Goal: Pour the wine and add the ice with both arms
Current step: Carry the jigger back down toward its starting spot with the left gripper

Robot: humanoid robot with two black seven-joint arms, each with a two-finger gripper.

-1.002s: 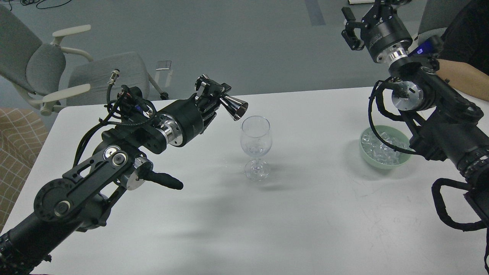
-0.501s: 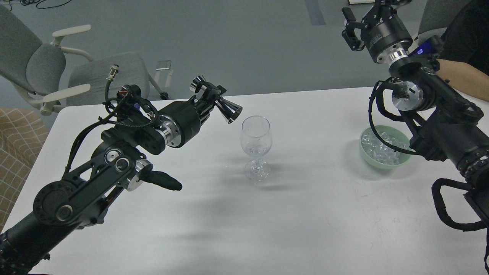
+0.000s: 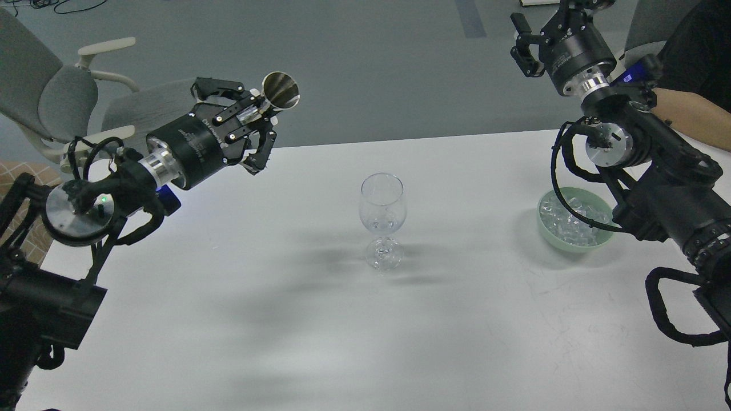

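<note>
Two black arms reach over the white table (image 3: 320, 342). The left gripper (image 3: 257, 117) has swung back, away from the wine glass (image 3: 382, 220), pinching a shiny metal cup (image 3: 280, 91). The right gripper (image 3: 531, 34) stays high; its fingers look spread. Ice (image 3: 571, 222) fills the green bowl (image 3: 548, 237), right. Gripper writing is unreadable.
</note>
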